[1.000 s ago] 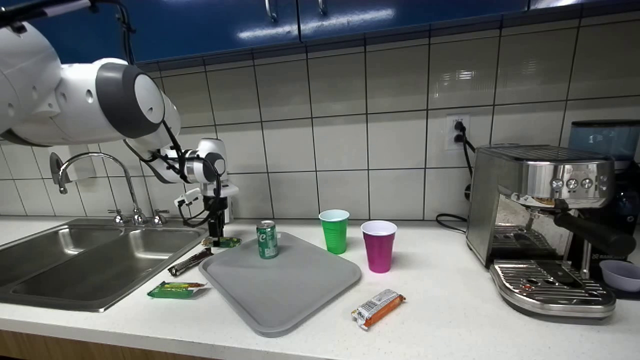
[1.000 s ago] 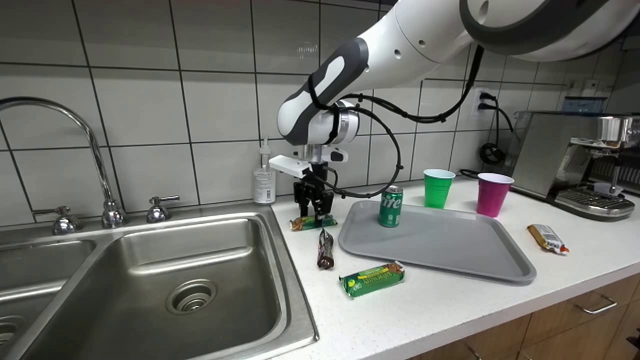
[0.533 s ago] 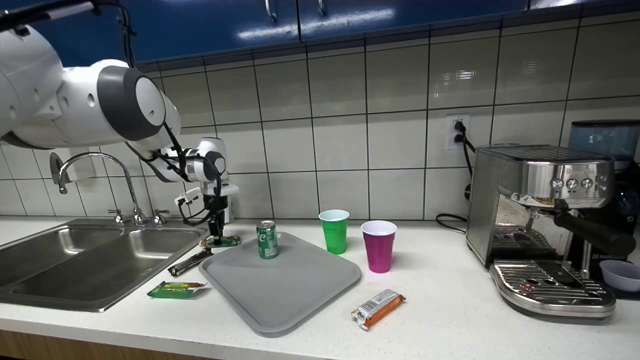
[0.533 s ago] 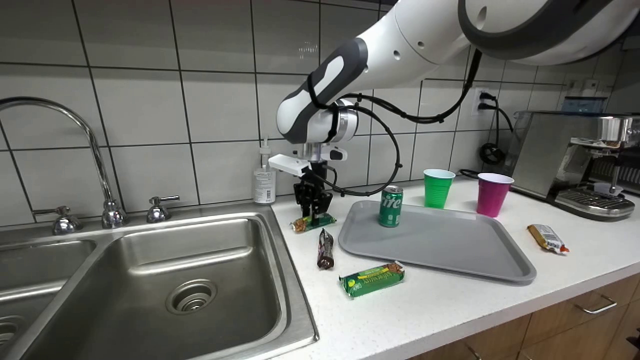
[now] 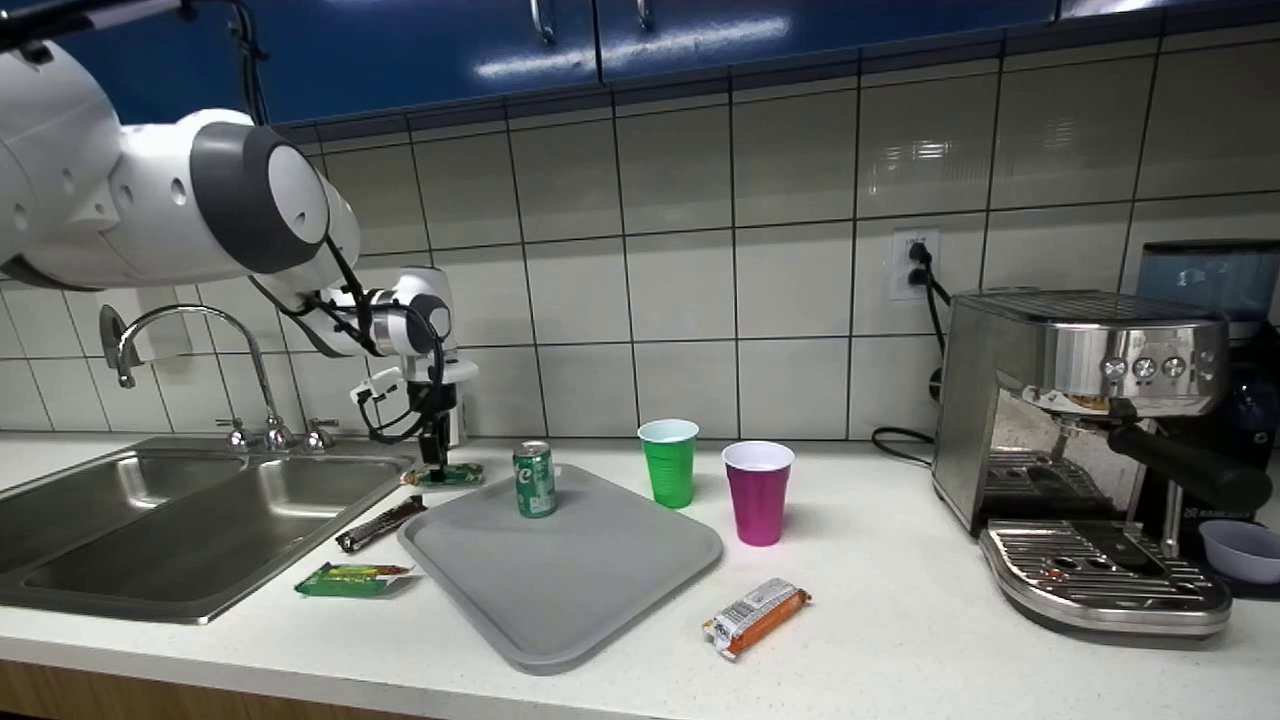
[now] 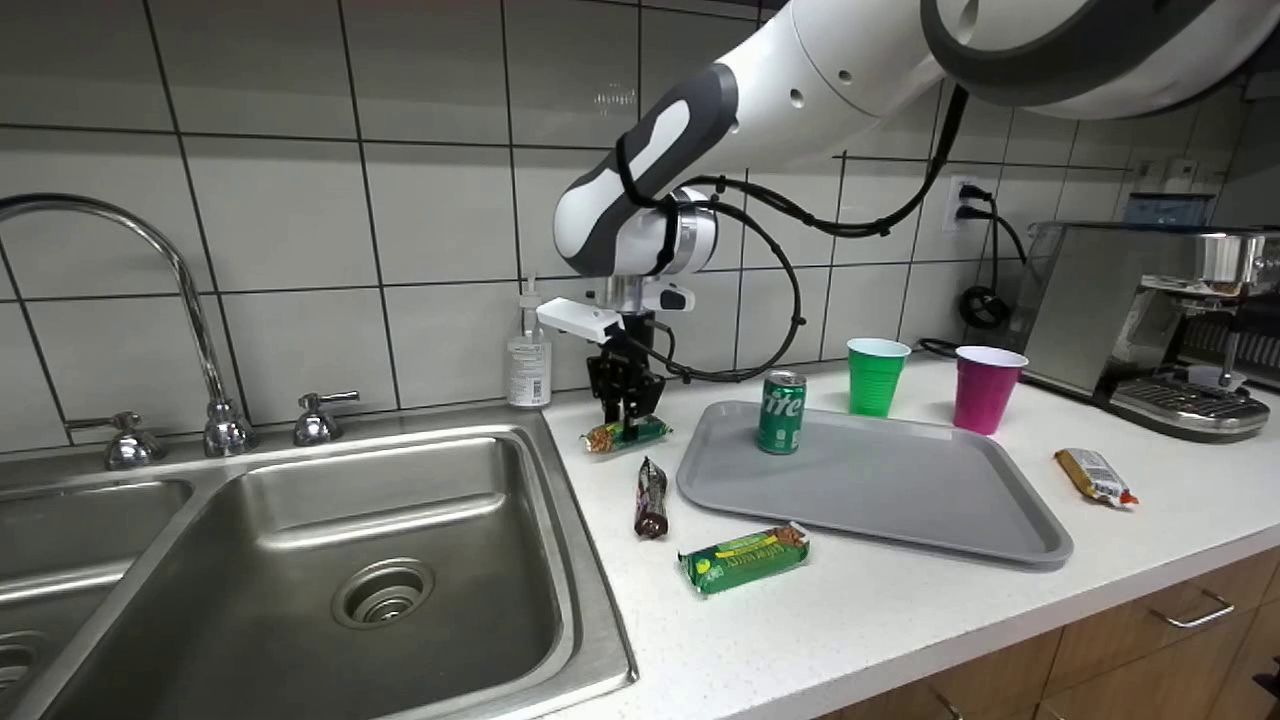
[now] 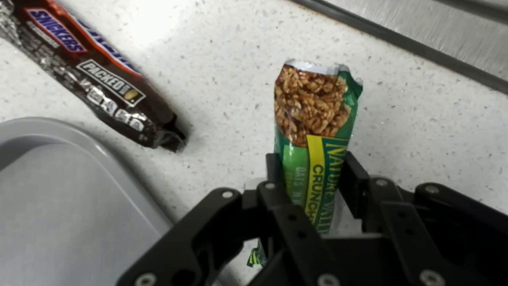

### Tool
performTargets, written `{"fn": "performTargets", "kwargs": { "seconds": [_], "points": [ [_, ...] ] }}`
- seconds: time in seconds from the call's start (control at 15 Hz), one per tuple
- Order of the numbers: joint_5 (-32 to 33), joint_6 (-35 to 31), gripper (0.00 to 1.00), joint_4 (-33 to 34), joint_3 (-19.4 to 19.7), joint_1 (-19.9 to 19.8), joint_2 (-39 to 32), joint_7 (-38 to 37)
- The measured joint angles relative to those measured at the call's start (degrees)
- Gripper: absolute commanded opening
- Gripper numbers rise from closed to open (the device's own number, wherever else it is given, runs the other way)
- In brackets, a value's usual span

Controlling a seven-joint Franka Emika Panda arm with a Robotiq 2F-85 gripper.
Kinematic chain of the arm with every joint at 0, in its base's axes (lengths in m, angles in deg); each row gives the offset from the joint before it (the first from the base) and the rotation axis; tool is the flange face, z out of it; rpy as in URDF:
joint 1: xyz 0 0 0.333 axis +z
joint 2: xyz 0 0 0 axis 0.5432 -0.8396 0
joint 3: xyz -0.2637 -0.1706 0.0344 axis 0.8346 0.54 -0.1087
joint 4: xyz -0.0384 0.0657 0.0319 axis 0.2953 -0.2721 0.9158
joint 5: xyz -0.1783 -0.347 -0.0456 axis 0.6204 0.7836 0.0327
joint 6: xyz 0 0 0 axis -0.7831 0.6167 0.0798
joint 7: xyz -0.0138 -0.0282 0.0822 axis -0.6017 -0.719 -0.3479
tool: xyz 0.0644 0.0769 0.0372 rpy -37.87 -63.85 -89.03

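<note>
1. Fingers point(image 7: 354, 186) of mine pinch the bar point(image 7: 313, 159) across its width, its long axis running between them, brown end toward the sink point(image 6: 548, 460).
2. We are near the back edge of the counter point(image 6: 690, 640), between sink rim and a corner of the tray point(image 6: 880, 490); whether the bar touches down, I cannot tell.
3. Snickers point(image 7: 93, 75) lies just beside that corner, untouched.

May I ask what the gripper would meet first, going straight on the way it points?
Pointing down, the gripper, holding a granola bar, would likely meet the countertop; any gap beneath is unclear.
</note>
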Motion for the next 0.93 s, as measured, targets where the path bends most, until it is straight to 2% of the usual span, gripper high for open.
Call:
{"fn": "performTargets", "kwargs": {
  "seconds": [0.33,0.93],
  "points": [
    [0.3,-2.8,0.14,-5.5,0.2,-0.1,4.4,3.5],
    [0.6,-10.2,0.14,-21.4,0.2,-0.6,13.2,11.1]
  ]
}}
